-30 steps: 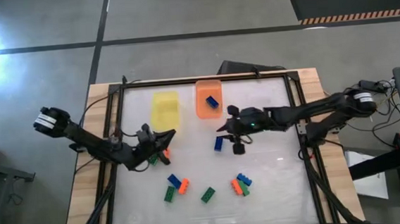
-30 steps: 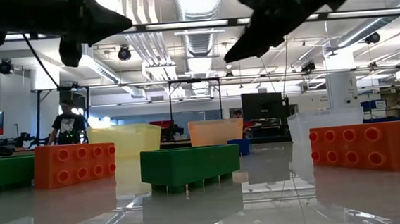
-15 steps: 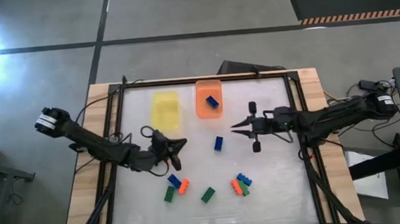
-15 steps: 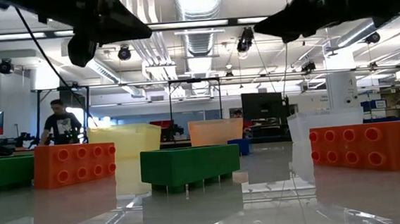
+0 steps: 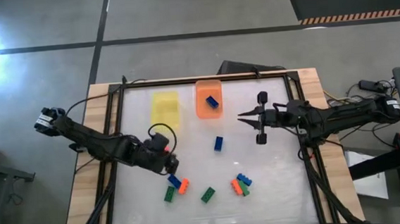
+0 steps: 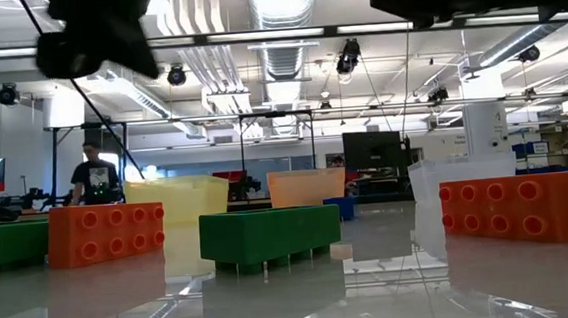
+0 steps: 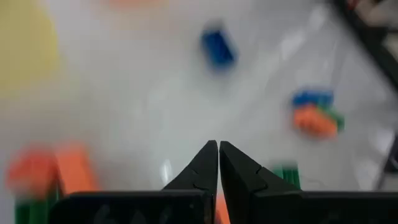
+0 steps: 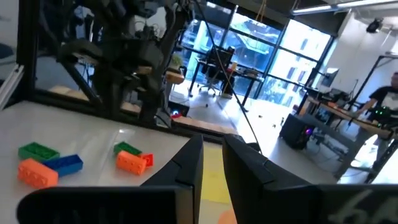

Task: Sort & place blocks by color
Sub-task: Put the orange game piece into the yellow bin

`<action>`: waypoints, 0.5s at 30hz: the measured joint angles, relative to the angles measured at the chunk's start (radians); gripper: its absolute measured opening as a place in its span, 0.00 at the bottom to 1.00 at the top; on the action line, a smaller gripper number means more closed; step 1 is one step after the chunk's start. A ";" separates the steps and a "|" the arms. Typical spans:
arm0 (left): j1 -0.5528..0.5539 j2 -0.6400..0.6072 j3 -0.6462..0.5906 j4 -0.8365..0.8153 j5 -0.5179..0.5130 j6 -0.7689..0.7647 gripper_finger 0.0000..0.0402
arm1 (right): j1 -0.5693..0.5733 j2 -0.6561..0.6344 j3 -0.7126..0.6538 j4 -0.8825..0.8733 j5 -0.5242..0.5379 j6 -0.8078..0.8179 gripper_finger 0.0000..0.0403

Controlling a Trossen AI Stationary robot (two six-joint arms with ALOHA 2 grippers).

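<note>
Since the earlier frames, the right tool has withdrawn from beside the translucent orange plastic tray toward the right edge of the white worktop, while the left tool has advanced to the blue studded plastic brick in the near-left cluster. Left tool: fingers pressed together, gripping nothing. Right tool: fingers parted by a narrow gap, empty, apparently held above the surface. One blue brick lies inside the orange tray; the translucent yellow plastic tray beside it appears empty, though the view is coarse. A lone blue brick rests mid-worktop. An orange brick, two green bricks and a mixed blue, orange and green group lie along the near side.
</note>
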 joint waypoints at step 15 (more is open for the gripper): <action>0.019 0.137 0.001 -0.325 0.233 -0.215 0.00 | 0.000 0.010 0.001 -0.007 -0.001 -0.030 0.13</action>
